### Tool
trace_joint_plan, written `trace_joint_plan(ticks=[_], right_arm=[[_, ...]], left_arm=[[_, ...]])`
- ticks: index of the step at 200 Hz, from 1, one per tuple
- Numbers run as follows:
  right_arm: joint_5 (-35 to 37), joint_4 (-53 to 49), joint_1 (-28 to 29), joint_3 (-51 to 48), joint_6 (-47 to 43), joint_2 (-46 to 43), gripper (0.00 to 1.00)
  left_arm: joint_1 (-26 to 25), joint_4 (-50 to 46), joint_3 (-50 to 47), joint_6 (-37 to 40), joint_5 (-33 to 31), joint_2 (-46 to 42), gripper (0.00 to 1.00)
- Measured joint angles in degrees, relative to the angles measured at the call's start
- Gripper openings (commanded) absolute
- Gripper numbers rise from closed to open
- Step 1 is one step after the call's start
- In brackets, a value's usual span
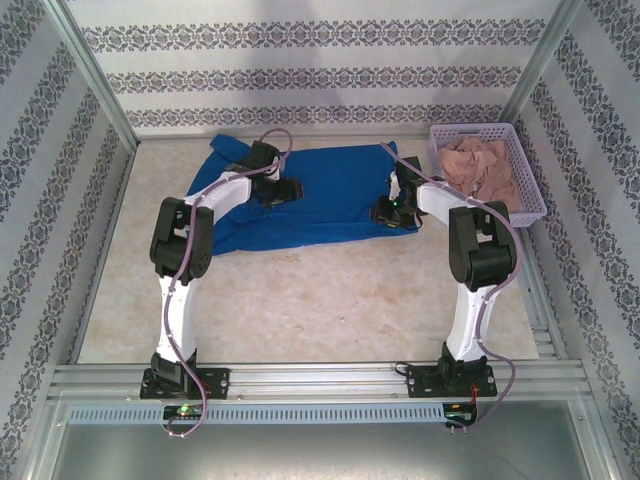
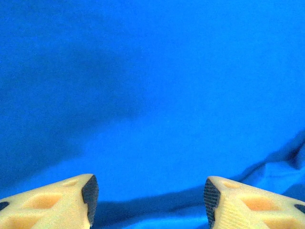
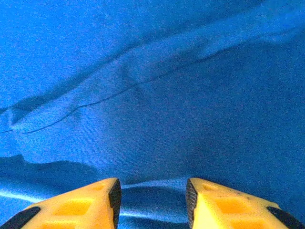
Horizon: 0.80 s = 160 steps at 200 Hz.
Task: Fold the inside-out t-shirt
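Note:
The inside-out t-shirt (image 1: pixel 335 190) is royal blue and lies spread across the back middle of the table, with a sleeve sticking out at its far left. My left gripper (image 1: pixel 283 190) hangs over the shirt's left half. In the left wrist view it (image 2: pixel 150 195) is open, with smooth blue cloth (image 2: pixel 152 95) below and nothing between its fingers. My right gripper (image 1: pixel 390 213) is low over the shirt's near right edge. In the right wrist view it (image 3: pixel 152 198) is open, and a seam line (image 3: pixel 119 90) crosses the cloth ahead. A fold of the cloth lies in the gap between its fingers.
A lilac plastic basket (image 1: pixel 531 213) stands at the back right and holds a pinkish-beige garment (image 1: pixel 480 165). Patterned walls close in the table on three sides. Bare beige tabletop (image 1: pixel 320 300) stretches from the shirt to the arm bases.

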Motion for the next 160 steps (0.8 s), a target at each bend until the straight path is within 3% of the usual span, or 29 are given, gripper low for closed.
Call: trace_joint_plan(ticks=[30,56,78,106,160], right_arm=[[2.16,1.68,3.54,-2.56,-4.26,-6.80,0.46],[3.28,3.85,7.82,-2.54,-6.34,-9.94,0.46],[3.32,4.17,8.48,-2.54,-6.69,-9.79,0.46],[3.37,4.20,7.80,-2.54,-6.69,-9.68,0.46],[3.43,4.22,7.72,-3.56,-6.67,-9.68,0.46]], left_arm=[[1.31,0.00,-15.45,-0.28,-5.05,-15.17,0.63],[6.34,-0.07,-23.85,-1.75,-9.14,-23.54,0.63],[9.38,-0.20,-26.12,-2.58,-12.00,-22.10,0.64],[9.38,-0.52,-26.10,-2.86,-13.53,-18.38,0.63],[9.38,-0.63,-20.00,-2.75,-13.53,-12.63,0.44]])
